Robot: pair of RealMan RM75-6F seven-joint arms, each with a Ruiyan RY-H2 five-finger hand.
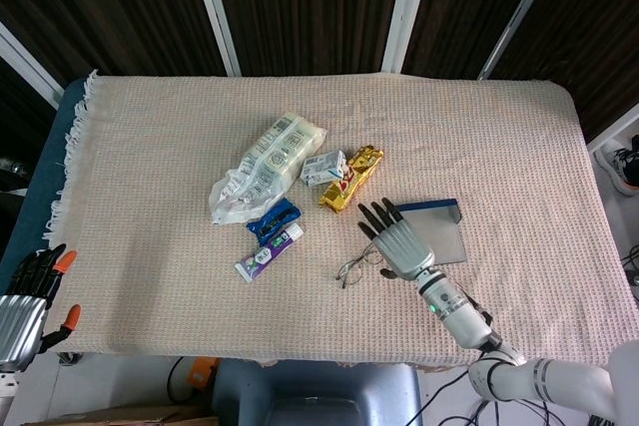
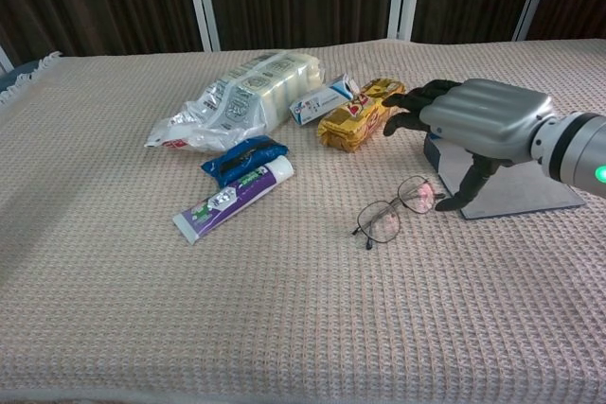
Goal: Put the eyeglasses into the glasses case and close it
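The thin wire-framed eyeglasses (image 1: pixel 356 265) (image 2: pixel 397 207) lie folded on the beige cloth, just left of the glasses case. The case (image 1: pixel 445 234) (image 2: pixel 516 192) is flat and grey with a blue far edge, and it lies with its lid down. My right hand (image 1: pixel 397 237) (image 2: pixel 476 123) hovers over the case's left end with its fingers spread forward, holding nothing. Its thumb (image 2: pixel 463 198) reaches down beside the nearer lens; whether it touches the frame I cannot tell. My left hand (image 1: pixel 24 298) hangs beyond the table's near-left corner, fingers extended and empty.
Behind and left of the glasses lie a yellow snack packet (image 2: pixel 361 114), a small white-blue carton (image 2: pixel 323 99), a clear bag of wrapped goods (image 2: pixel 232 99), a blue packet (image 2: pixel 243 158) and a purple toothpaste tube (image 2: pixel 232 199). The table's front edge runs close to my right forearm.
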